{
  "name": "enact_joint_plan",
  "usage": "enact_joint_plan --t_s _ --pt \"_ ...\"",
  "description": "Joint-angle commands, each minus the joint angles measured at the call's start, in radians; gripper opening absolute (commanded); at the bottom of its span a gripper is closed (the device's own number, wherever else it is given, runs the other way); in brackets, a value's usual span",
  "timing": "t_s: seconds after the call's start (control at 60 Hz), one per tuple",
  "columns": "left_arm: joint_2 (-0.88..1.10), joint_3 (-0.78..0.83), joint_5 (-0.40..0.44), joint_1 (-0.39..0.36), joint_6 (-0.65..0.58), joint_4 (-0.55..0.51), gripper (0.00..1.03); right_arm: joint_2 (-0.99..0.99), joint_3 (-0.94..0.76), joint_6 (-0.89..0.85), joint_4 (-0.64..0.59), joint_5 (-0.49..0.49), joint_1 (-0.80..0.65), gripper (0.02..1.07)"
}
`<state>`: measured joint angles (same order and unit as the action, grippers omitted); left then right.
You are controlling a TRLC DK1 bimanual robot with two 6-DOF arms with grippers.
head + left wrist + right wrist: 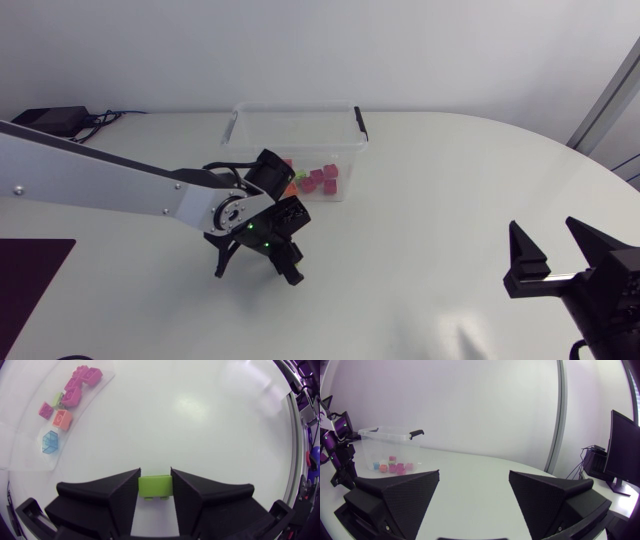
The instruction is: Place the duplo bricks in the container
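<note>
Within the left tool's (155, 476) tight clamp, a lime-green duplo brick (155, 487); right tool (474, 474) wide open.

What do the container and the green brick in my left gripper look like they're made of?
Container: probably clear, glossy plastic; the bricks inside show through its walls. Green brick, between the left gripper's fingers: likely hard moulded plastic, opaque and smooth with a soft sheen and crisp edges.
</note>
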<state>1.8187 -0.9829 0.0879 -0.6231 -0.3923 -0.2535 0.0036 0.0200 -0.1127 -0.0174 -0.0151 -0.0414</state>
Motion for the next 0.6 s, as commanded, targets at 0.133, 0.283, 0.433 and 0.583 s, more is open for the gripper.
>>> enact_joint_plan --t_s 0.133,0.283,0.433,0.583 --pt "-0.009 -0.005 -0.01 0.008 0.018 -0.004 0.16 -0.01 -0.02 -0.015 0.01 -0.005 -0.008 1.03" --pt "-0.088 0.006 -0.01 0.028 0.023 -0.016 0.16 -0.01 -0.02 -0.015 0.01 -0.005 -0.008 1.03" --pt "-0.194 -0.028 -0.011 0.056 0.021 -0.086 0.16 -0.01 -0.02 -0.015 0.01 -0.005 -0.008 1.03" --pt "-0.291 -0.128 -0.01 0.152 0.036 -0.105 0.16 -0.01 -0.02 -0.015 0.01 -0.005 -0.008 1.03"
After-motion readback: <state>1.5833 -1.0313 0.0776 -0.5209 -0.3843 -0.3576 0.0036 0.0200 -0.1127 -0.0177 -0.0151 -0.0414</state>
